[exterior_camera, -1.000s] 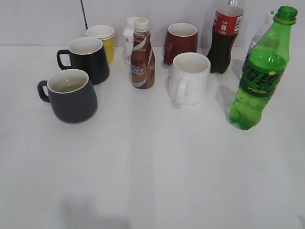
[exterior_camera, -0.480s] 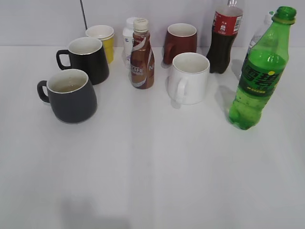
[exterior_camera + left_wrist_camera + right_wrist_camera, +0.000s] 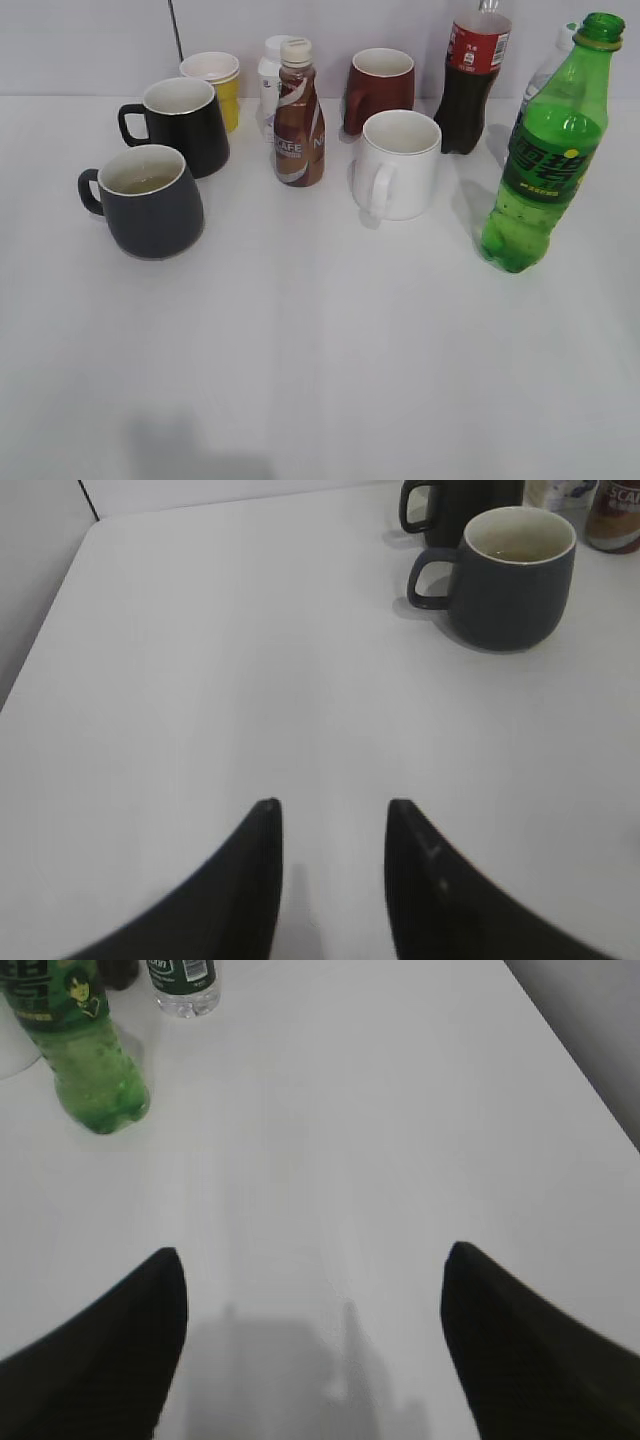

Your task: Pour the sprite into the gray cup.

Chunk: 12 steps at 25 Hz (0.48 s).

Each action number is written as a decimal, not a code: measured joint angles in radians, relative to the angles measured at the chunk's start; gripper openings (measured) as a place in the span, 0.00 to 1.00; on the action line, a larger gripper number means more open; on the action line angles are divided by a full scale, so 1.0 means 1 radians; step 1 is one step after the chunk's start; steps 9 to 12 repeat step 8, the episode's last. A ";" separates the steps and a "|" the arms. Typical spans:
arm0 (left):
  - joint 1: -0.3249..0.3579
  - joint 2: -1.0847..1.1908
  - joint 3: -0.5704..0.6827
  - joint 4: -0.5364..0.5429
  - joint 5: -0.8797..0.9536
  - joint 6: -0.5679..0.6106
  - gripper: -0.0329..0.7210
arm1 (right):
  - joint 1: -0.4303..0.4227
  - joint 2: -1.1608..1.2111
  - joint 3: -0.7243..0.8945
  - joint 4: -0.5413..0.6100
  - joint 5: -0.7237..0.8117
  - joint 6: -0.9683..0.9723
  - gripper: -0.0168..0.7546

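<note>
1. Sprite (image 3: 545, 155): it stood upright at the right of the table (image 3: 320, 350), cap on, in front of the clear water bottle (image 3: 183, 982) and right of the white mug (image 3: 397, 165). Nothing held it.
2. Gray cup (image 3: 148, 200): at the left, handle pointing left, just in front of the black mug (image 3: 183, 125). I saw a little pale liquid at its bottom.
3. Right gripper (image 3: 315, 1290): my wrist camera showed its jaws spread wide and empty, high over bare table, the sprite up ahead to its left and well apart.
4. Left gripper (image 3: 328, 850): jaws parted a little, empty, with the gray cup far ahead to its right.
5. Step in hand, as I judged it: reach the right gripper to the sprite. I would close on the labelled waist, level and square, so the bottle stays upright and the cola bottle (image 3: 472, 80) behind is not knocked.
6. The cap would need to come off before any tilt.
</note>
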 joint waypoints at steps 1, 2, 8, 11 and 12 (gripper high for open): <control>0.000 0.000 0.000 0.000 0.000 0.000 0.40 | 0.000 0.000 0.000 0.000 0.000 0.000 0.79; 0.000 0.000 0.000 0.000 0.000 0.000 0.39 | 0.000 0.000 0.000 0.000 0.000 0.000 0.79; 0.000 0.000 0.000 0.000 0.000 0.000 0.36 | 0.000 0.000 0.000 0.000 0.000 0.000 0.79; 0.000 0.000 0.000 0.000 0.000 0.000 0.36 | 0.000 0.000 0.000 0.000 0.000 0.000 0.79; 0.000 0.000 0.000 0.000 0.000 0.000 0.36 | 0.000 0.000 0.000 0.000 0.000 0.000 0.79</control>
